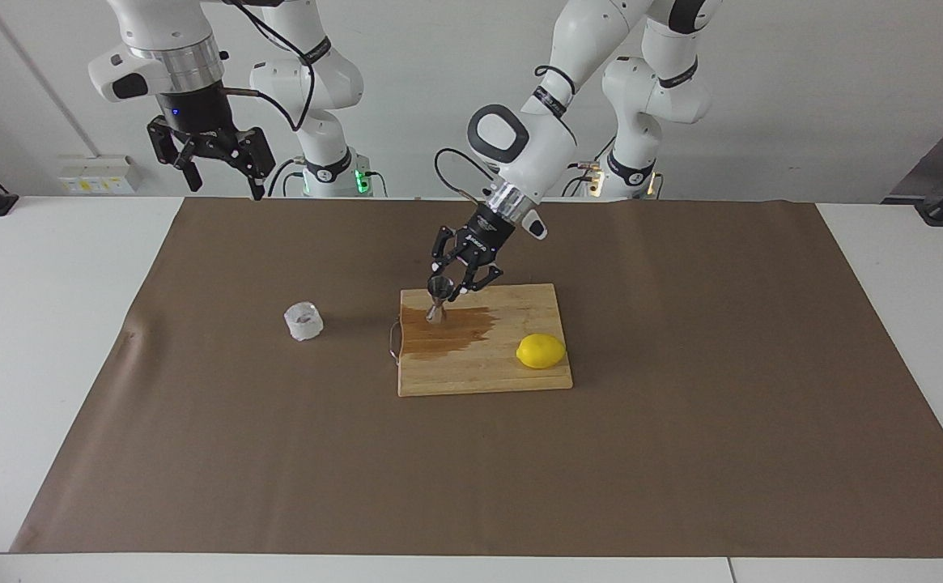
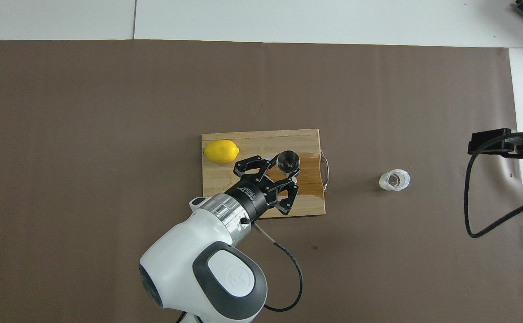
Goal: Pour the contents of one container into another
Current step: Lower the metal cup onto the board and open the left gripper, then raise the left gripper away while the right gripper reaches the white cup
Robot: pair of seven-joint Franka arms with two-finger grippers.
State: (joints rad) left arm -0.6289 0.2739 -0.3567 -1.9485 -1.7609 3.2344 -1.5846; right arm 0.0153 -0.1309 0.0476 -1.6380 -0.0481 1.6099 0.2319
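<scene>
So the steel jigger (image 1: 439,301) is held in the air above the wooden cutting board (image 1: 483,376), over the board's corner nearest the robots on the right arm's side. Going by the overhead view, that's about 2 o'clock from the board's middle. It's upright: long axis vertical, one cone's mouth facing straight up, the other cone clear of the wood. I see no lean worth mentioning.

The left gripper (image 1: 452,290) is down at the jigger's upper cone, slanting in from roughly 7 o'clock in the overhead view. The claw is clamped on the jigger.

The glass cup (image 1: 303,321) sits alone on the brown mat (image 1: 681,453), at 3 o'clock from the jigger in the overhead view, toward the right arm's end of the table and well apart from the board. It's upright, mouth up, with nothing holding it.

The right gripper (image 1: 226,188) waits high over the mat's edge by its own base, claw spread apart.

Progress-wise: there's a dark wet patch (image 1: 459,330) on the board under the jigger, so my guess is that liquid has been poured and some missed. Can't see what's in either vessel. If the pour counts as done, only setting the jigger down, letting go and backing off is left

There's also a lemon (image 1: 541,351) on the board, at about 9 o'clock from the jigger in the overhead view
</scene>
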